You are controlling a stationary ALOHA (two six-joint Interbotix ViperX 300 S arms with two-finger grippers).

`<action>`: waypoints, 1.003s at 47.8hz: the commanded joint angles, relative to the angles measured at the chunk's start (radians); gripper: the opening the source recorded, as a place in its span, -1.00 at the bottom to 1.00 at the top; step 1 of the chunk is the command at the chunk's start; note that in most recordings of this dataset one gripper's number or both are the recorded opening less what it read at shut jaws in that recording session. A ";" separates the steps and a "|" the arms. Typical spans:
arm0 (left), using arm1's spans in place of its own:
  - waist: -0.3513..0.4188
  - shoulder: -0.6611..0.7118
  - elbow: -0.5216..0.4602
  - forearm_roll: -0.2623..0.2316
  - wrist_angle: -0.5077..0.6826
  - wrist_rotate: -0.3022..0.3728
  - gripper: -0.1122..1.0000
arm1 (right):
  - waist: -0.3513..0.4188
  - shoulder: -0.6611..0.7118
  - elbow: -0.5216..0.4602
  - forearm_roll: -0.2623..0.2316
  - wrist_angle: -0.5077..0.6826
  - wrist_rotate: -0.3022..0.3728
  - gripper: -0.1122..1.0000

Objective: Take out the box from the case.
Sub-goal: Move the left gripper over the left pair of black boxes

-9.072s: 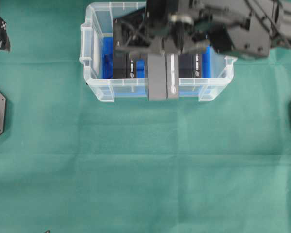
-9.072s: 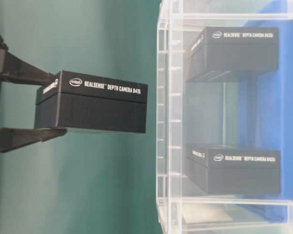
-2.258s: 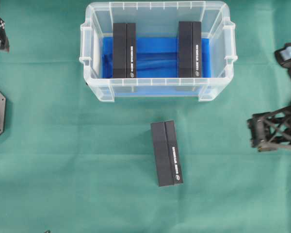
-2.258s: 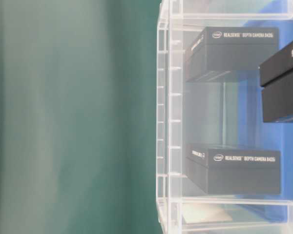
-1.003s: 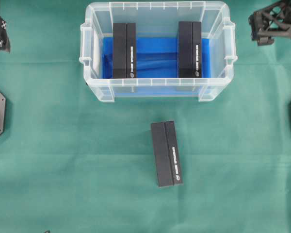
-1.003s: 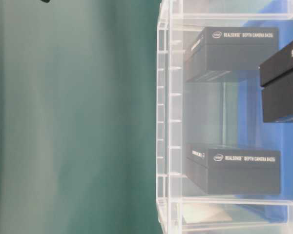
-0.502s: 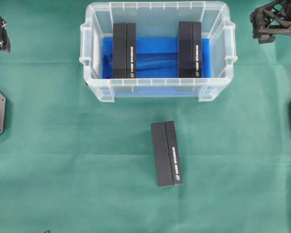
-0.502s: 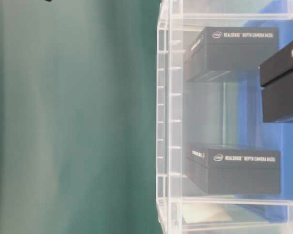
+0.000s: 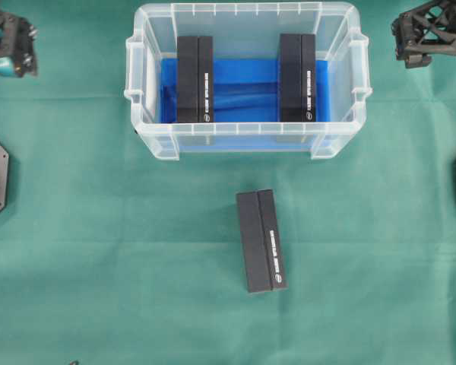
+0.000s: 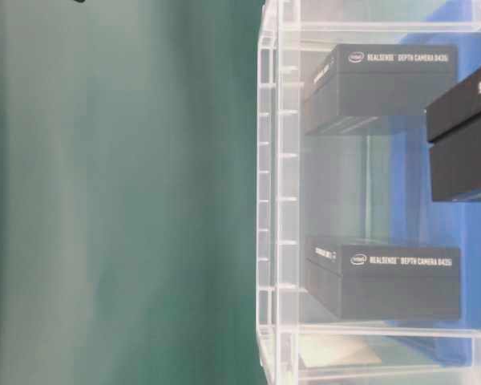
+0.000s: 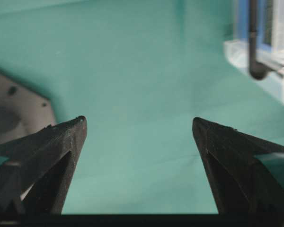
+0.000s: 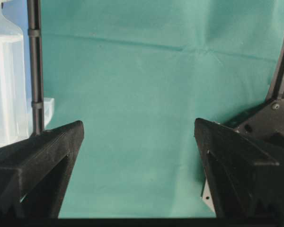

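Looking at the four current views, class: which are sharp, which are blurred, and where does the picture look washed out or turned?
Overhead view: sharp, even light, the case crisp. Table-level view: turned sideways, boxes hazy behind the clear wall. Left wrist view: fingers sharp, case corner blurred. Right wrist view: cloth clear, case washed pale.

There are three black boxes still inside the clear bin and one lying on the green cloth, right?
Not quite. Only two black boxes are inside the clear bin, not three. The overhead view shows them standing at its left and right ends. You are right about the rest: one box does lie on the green cloth, in front of the bin.
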 commanded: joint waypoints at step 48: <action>-0.201 0.538 -0.557 0.020 -0.018 -0.127 0.97 | -0.002 -0.018 -0.009 -0.006 -0.006 -0.002 0.86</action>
